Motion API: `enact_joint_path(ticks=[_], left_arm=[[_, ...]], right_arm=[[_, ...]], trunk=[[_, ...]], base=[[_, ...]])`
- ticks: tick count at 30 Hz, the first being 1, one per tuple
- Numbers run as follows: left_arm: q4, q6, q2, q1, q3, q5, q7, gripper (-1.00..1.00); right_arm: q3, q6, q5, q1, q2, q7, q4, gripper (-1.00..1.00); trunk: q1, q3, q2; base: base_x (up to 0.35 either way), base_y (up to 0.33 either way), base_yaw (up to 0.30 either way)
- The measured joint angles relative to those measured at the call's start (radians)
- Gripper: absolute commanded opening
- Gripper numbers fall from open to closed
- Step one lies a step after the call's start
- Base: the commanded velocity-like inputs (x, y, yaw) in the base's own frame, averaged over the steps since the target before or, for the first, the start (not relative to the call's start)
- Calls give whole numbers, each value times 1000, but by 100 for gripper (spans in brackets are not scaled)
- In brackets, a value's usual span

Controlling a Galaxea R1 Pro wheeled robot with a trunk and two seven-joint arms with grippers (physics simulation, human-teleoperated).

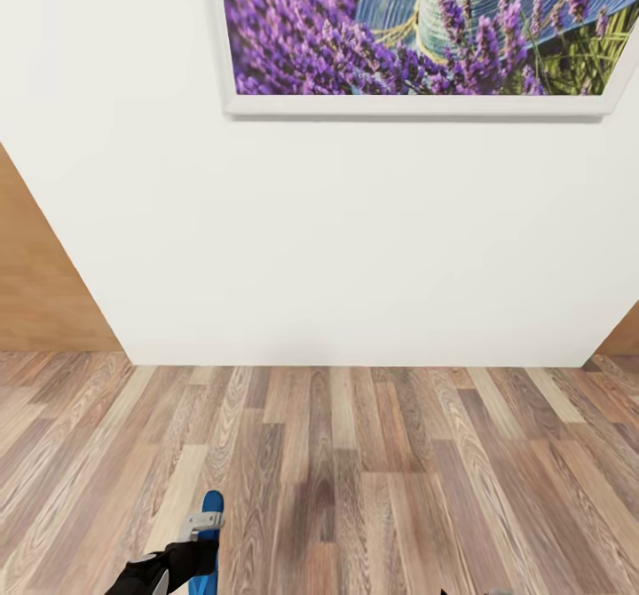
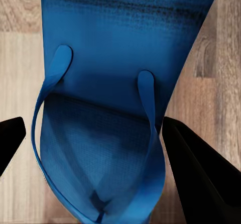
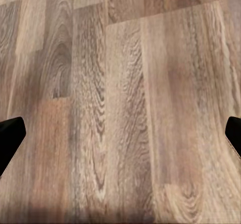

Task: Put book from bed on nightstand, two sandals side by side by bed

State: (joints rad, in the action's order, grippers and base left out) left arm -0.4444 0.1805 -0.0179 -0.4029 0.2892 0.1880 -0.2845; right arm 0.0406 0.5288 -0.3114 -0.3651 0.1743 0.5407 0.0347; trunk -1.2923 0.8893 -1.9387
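One flat bright blue sandal (image 2: 100, 133) sits pinched between the left gripper (image 1: 200, 533)'s fingers (image 2: 201, 179), above the wood-plank floor (image 1: 355, 453). The right gripper (image 3: 120, 138)'s two fingers (image 3: 10, 138) are spread apart over bare planks.

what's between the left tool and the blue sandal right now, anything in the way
Nothing visible. In the left wrist view the blue sandal lies directly between the left tool's dark fingers, with the wood floor behind it. The head view shows the sandal's blue tip sticking out at the left tool.
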Motion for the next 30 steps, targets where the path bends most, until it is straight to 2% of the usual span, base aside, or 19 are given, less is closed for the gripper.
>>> enact_joint_path(ticks=[30], left_arm=[[0,0,0,0,0,0,0,-100]], right_arm=[[0,0,0,0,0,0,0,100]], trunk=[[0,0,0]], base=[[316,0,0]])
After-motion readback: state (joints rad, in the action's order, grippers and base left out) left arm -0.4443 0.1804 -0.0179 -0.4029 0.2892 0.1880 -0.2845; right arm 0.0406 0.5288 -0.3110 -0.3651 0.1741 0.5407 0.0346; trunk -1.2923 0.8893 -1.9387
